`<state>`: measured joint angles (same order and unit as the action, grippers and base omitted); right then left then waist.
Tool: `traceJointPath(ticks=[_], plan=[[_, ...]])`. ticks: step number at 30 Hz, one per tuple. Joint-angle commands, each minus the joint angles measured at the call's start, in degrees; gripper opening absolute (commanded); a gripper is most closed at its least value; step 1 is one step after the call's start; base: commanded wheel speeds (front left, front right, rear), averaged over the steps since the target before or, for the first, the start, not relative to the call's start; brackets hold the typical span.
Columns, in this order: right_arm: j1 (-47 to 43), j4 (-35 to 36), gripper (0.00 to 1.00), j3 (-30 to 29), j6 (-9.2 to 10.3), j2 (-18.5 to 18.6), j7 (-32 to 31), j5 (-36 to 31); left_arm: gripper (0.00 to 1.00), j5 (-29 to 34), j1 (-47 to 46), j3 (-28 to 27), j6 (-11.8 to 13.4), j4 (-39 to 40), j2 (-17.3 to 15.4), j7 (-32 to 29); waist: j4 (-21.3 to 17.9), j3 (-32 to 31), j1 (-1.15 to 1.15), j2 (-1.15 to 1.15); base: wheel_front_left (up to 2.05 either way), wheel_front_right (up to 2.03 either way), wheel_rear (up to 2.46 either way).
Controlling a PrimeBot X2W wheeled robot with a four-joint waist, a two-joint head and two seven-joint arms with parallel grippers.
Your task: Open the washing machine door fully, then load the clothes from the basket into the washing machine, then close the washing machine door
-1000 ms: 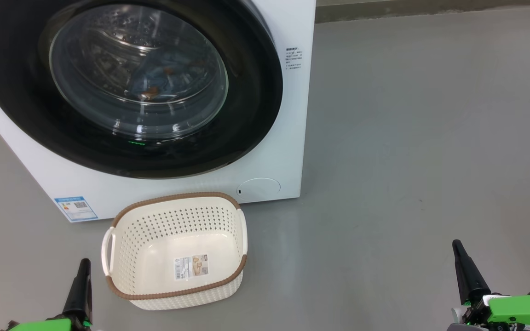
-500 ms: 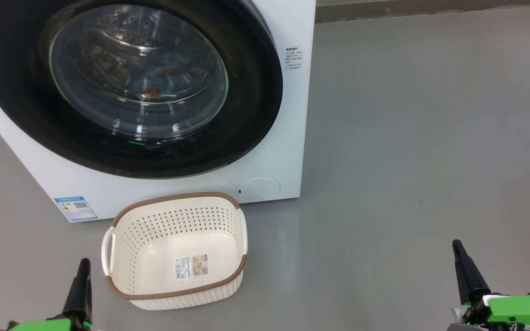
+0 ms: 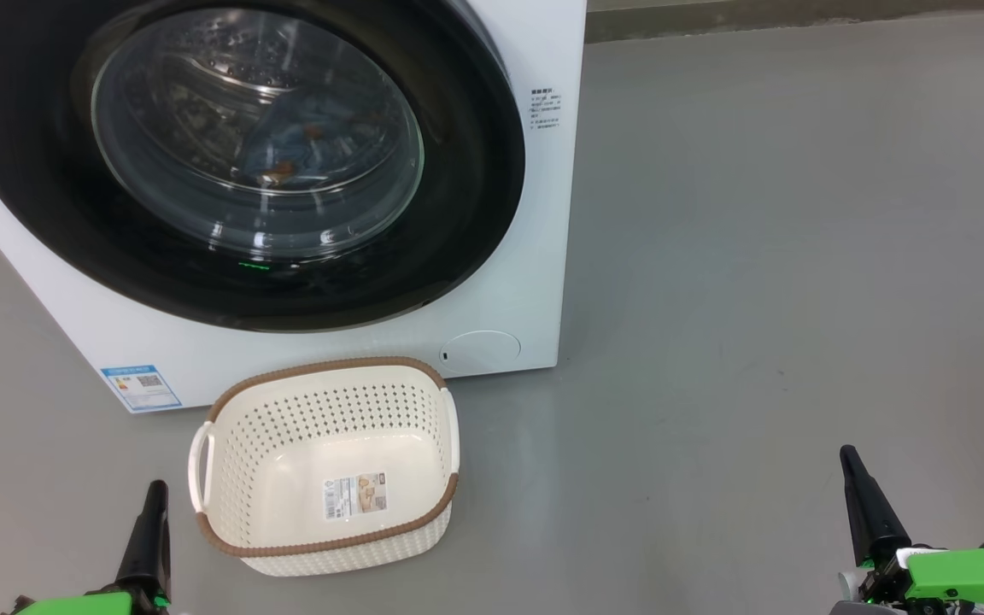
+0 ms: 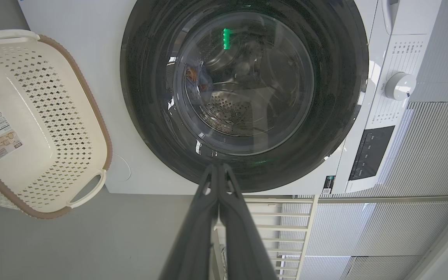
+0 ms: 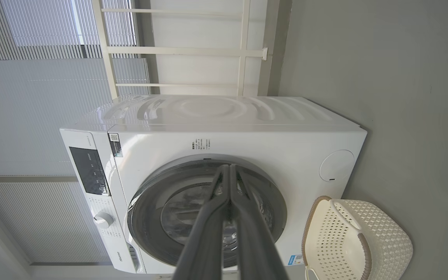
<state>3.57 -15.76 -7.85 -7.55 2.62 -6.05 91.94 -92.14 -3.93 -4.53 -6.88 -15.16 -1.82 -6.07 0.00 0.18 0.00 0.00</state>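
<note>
The white washing machine (image 3: pixel 535 256) stands at the upper left with its glossy black round door (image 3: pixel 39 196) shut flat against the front. Behind the glass, the light blue clothes (image 3: pixel 304 145) with orange-brown prints lie in the steel drum. On the floor in front sits the cream perforated basket (image 3: pixel 244 436) with a brown rim, holding nothing but a sticker. My left gripper (image 3: pixel 153 491) is shut at the lower left, beside the basket's left handle. Far off at the lower right, my right gripper (image 3: pixel 847 457) is shut too. Both wrist views show fingers (image 4: pixel 208 202) (image 5: pixel 243 202) pressed together, pointing at the door.
Bare grey floor (image 3: pixel 782 256) stretches to the right of the machine. A dark skirting strip (image 3: pixel 799 17) runs along the wall at the top. The machine's dial (image 4: pixel 400 85) and control panel (image 4: pixel 370 153) show in the left wrist view, with white railing (image 4: pixel 286 233) beyond.
</note>
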Motion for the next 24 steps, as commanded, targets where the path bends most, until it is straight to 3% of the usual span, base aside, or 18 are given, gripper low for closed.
traceJointPath(ticks=[1,24], plan=[[2.6,1.7,0.00,1.3,0.06,0.3,-0.5,0.2,0.00,0.0,-2.3,-2.0,-0.6,1.1,-1.1,-0.4,0.0,0.0,0.00,0.00,0.00,0.00,0.00],[2.6,1.7,0.00,1.3,0.06,0.3,-0.4,0.2,0.00,0.0,-2.3,-2.0,-0.6,1.1,-1.1,-0.4,0.0,0.0,0.00,0.00,0.00,0.00,0.00]])
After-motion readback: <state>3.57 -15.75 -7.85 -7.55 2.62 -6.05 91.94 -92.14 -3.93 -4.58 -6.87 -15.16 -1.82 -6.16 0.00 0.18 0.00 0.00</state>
